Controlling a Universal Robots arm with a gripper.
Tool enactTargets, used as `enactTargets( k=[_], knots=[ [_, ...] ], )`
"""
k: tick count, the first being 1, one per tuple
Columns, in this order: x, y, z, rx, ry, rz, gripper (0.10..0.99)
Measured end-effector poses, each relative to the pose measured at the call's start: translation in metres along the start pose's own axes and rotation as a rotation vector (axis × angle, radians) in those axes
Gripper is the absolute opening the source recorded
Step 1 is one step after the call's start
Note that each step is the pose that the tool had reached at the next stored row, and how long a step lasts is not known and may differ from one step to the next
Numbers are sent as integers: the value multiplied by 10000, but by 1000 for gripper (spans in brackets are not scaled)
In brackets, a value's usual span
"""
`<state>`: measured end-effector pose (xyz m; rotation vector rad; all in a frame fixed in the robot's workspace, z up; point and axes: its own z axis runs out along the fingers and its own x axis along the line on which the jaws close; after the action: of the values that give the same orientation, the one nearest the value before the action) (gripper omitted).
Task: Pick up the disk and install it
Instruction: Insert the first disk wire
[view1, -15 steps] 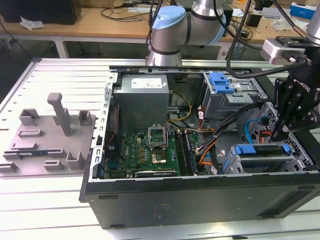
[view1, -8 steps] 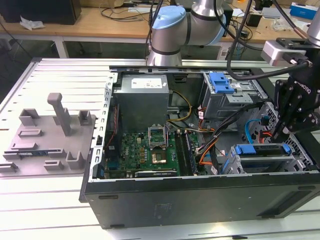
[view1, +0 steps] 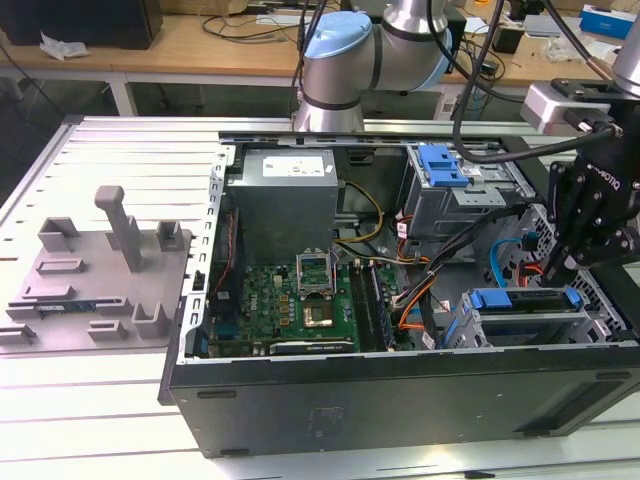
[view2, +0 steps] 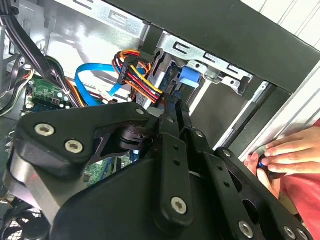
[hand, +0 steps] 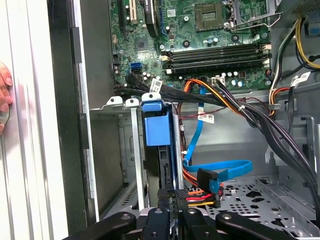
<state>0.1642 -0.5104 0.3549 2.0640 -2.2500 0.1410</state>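
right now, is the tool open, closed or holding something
tool: almost closed, can't tell if holding something; it's at the end of the disk, which sits in the drive bay

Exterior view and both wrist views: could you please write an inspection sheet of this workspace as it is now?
Surface: white slatted table, bearing the open computer case.
Job's things: disk in its blue frame stands in the drive cage at the exterior view's right.
Clutter: grey fixture tray beside the case.
Grippers: gripper just above the disk; almost closed; contact cannot be told.
Cables: blue flat cable, red-yellow power wires near the cage.
Surroundings: a hand beside the case; wooden bench behind.
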Motion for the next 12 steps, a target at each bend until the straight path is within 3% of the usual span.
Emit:
enactTargets(
  k=[12],
  knots=[
    [2, 1, 13, 0, -1, 0, 165]
  ],
)
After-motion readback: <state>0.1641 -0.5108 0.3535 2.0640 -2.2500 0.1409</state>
